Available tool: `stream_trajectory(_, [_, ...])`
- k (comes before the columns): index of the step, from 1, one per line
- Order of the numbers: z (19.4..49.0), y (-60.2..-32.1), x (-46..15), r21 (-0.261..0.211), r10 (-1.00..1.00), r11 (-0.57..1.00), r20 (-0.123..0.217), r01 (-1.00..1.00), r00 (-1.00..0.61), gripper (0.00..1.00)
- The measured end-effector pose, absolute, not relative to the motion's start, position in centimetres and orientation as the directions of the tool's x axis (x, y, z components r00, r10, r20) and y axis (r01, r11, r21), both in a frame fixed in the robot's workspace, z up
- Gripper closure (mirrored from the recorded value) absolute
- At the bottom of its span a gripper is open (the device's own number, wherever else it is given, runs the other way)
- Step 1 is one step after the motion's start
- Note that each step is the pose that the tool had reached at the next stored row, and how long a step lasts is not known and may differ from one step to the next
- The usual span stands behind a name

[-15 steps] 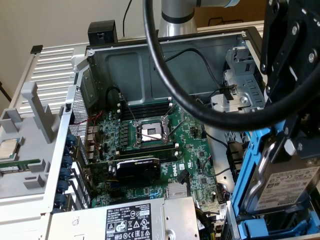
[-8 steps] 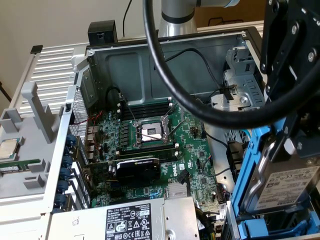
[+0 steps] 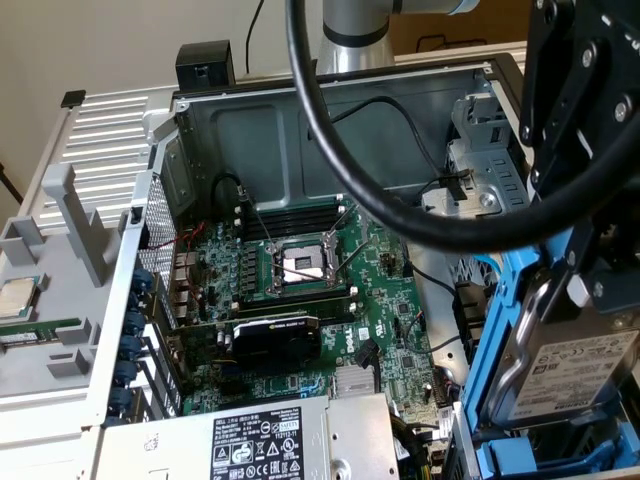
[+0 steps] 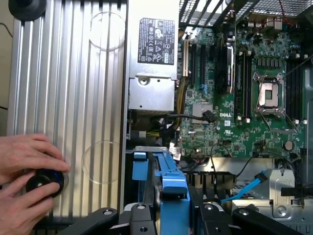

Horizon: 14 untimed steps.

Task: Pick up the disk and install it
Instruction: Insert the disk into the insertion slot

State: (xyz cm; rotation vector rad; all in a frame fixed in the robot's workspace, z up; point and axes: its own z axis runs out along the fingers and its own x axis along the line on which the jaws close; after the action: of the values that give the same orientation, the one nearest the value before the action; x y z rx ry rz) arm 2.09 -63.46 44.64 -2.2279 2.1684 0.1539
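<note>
Looping over the open computer case (image 3: 200, 130), a thick black cable (image 3: 303, 80) crosses above the motherboard (image 3: 300, 290). A person's hands (image 4: 24, 156) grip a black knob (image 4: 45, 183). The gripper (image 4: 172, 215) is clamped on the disk (image 3: 580, 370), which sits tilted at the exterior view's lower right.

"DELL" stands in white on the motherboard (image 4: 230, 105). The black label (image 3: 262, 450) on the power-supply box (image 3: 150, 445) opens with "DELL" above rows of certification marks; its fine print is too small to read. The graphics card (image 3: 275, 345) carries a strip of lettering that looks like "NVIDIA". The white label on the disk (image 3: 578, 372) bears print and a barcode, not legible.
</note>
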Motion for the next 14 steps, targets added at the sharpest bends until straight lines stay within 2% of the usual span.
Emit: stream_trajectory(14, [44.64,-63.39,2.28,0.048,-0.996,-0.029,-0.091,-0.998,0.025,0.64])
